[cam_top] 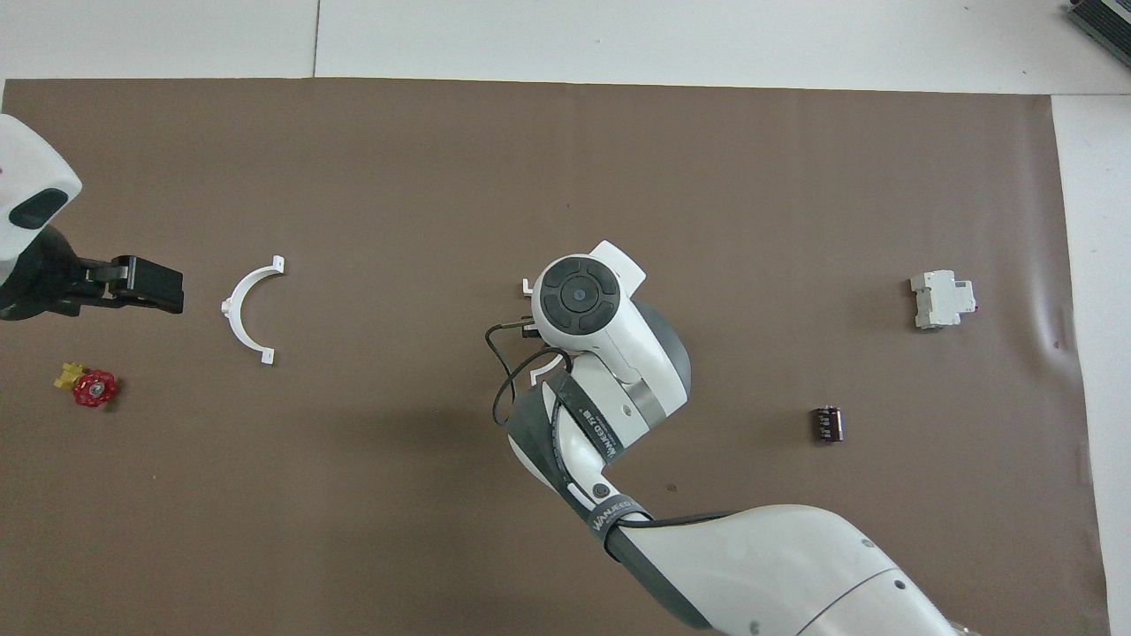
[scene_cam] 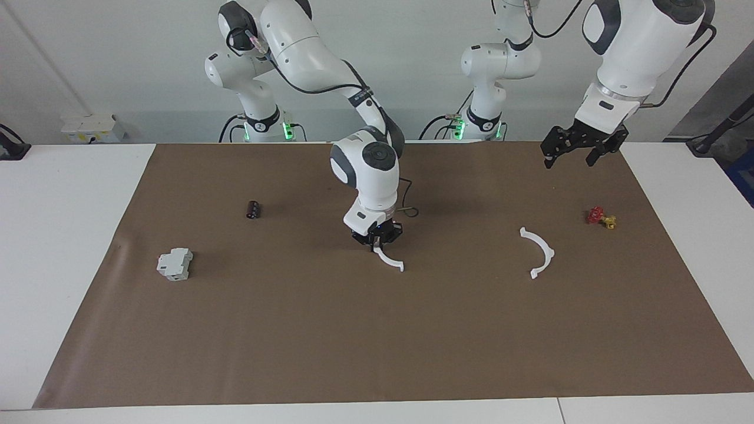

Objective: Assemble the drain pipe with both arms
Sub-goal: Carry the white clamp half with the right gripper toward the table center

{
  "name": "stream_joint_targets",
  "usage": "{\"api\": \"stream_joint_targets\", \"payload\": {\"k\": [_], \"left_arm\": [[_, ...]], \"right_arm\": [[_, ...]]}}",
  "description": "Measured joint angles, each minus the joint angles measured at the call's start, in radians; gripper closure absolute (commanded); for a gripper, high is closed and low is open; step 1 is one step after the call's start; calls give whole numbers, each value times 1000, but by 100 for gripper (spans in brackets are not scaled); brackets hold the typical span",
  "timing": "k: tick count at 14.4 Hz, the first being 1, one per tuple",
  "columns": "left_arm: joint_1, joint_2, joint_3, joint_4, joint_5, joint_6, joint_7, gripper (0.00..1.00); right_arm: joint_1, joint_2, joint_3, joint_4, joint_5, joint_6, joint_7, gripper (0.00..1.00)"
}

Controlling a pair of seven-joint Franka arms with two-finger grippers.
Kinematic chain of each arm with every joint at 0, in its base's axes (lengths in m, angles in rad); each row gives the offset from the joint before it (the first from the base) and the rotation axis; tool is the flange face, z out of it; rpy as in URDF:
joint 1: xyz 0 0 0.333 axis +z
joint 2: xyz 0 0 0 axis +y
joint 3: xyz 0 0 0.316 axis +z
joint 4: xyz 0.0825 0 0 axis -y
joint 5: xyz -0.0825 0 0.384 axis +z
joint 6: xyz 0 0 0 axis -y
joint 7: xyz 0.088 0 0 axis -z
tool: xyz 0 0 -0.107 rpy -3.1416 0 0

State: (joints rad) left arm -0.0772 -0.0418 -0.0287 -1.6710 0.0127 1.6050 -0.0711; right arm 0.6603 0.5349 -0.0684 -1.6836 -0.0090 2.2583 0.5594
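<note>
One white half-ring (scene_cam: 390, 260) of the drain pipe lies mid-mat under my right gripper (scene_cam: 377, 240). The gripper is down at mat level and shut on the half-ring at its middle; one tabbed end sticks out away from the robots. In the overhead view the right arm hides most of this half-ring (cam_top: 544, 367). The other half-ring (scene_cam: 539, 254) lies free on the mat toward the left arm's end; it also shows in the overhead view (cam_top: 246, 309). My left gripper (scene_cam: 570, 160) hangs open and empty in the air over the mat near that half-ring, and also shows in the overhead view (cam_top: 150, 287).
A small red and yellow valve (scene_cam: 599, 217) lies near the free half-ring, closer to the robots. A black cylinder (scene_cam: 253, 209) and a grey-white boxy block (scene_cam: 175, 264) lie toward the right arm's end. A brown mat (scene_cam: 294, 341) covers the table.
</note>
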Motion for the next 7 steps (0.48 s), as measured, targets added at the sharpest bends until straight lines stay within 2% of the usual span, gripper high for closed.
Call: {"api": "stream_joint_targets", "payload": {"k": [1, 2, 3, 7], "left_arm": [[0, 0, 0, 0, 0, 0, 0, 0], [0, 0, 0, 0, 0, 0, 0, 0], [0, 0, 0, 0, 0, 0, 0, 0], [0, 0, 0, 0, 0, 0, 0, 0]], "right_arm": [[0, 0, -1, 0, -1, 0, 0, 100], [0, 0, -2, 0, -1, 0, 0, 61], [0, 0, -3, 0, -1, 0, 0, 1], [0, 0, -3, 0, -1, 0, 1, 0]]}}
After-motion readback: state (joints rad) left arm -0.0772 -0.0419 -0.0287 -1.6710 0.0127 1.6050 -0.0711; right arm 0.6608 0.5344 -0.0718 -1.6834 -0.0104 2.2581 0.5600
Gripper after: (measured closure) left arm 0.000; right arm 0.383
